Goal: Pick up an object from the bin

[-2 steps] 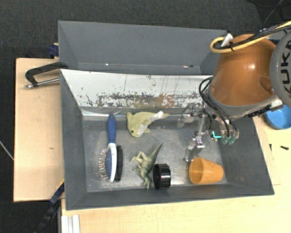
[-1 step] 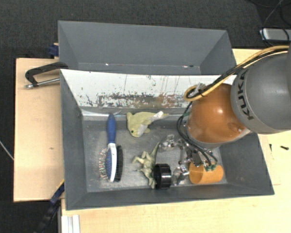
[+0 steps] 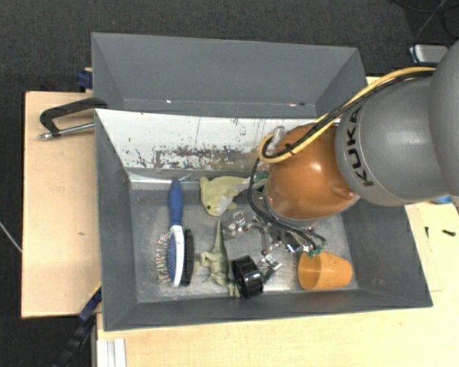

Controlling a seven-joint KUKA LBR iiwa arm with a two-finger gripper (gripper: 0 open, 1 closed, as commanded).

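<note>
Black blocky object [image 3: 246,275], small and lying by the near wall, is the thing closest to the gripper [image 3: 271,251], just beside its lower tip; whether they touch cannot be made out. A grey metal bin [image 3: 115,228] holds everything, and the grey arm [image 3: 405,140] reaches in from the right, its orange cover [image 3: 306,178] over the floor's middle. Whether the jaws are wide or narrow cannot be told. A blue-and-white hairbrush [image 3: 176,239] lies lengthwise toward the left wall. An orange cup [image 3: 323,271] lies on its side just right of the gripper. A pale yellow soft thing [image 3: 218,192] sits near the back wall, and a green toy figure [image 3: 213,263] lies between hairbrush and black object.
</note>
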